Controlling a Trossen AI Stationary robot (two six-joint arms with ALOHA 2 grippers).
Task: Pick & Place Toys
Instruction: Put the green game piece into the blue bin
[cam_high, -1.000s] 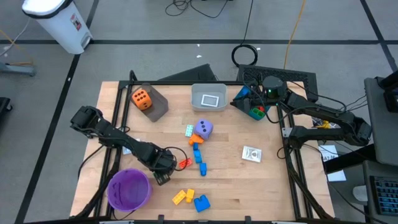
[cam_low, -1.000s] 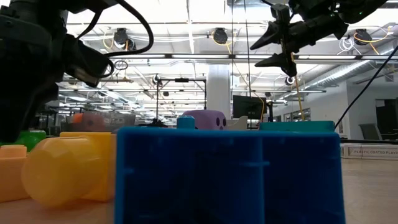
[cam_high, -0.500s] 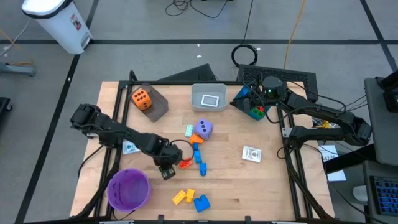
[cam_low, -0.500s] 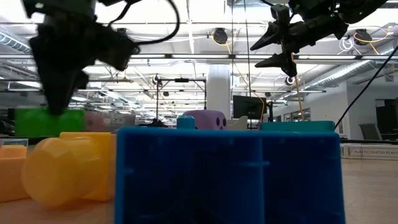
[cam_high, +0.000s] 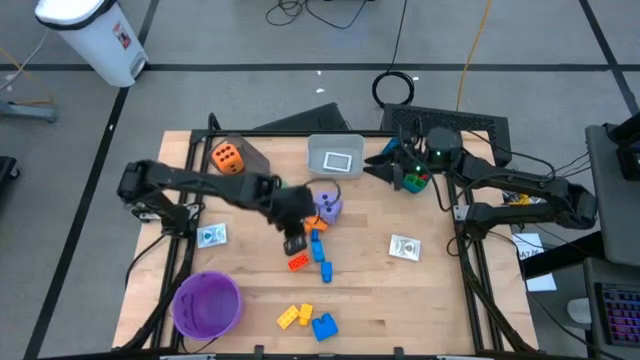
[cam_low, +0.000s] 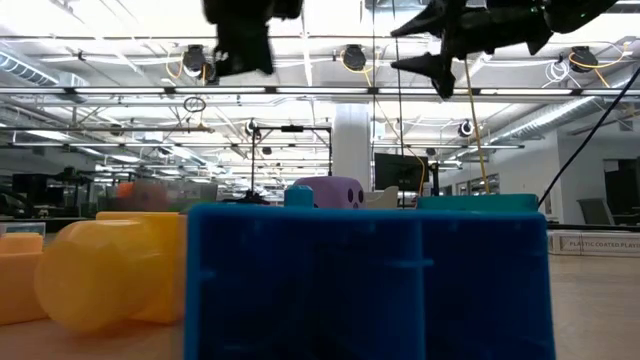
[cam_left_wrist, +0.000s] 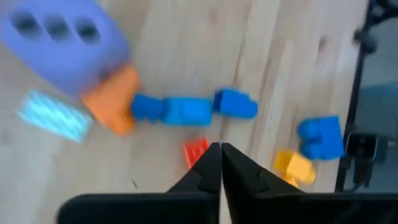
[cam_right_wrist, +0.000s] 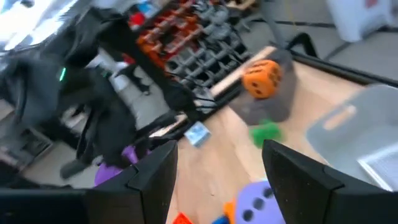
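Wooden planks form the table (cam_high: 430, 290), seen from above with toys scattered across it. At its middle the left gripper (cam_high: 293, 244) hangs with its fingers (cam_left_wrist: 208, 168) clenched together, grasping nothing, above a small red brick (cam_high: 298, 263). Just beside it sit a purple die (cam_high: 327, 206), an orange brick (cam_high: 317, 225) and a row of blue bricks (cam_high: 322, 259). A yellow brick (cam_high: 293, 316) and a blue brick (cam_high: 324, 326) lie near the front edge, beside a purple bowl (cam_high: 207, 304). An orange die (cam_high: 226, 157) rests at the back left. The right gripper (cam_high: 385, 160) waits at the back right, fingers spread apart, empty.
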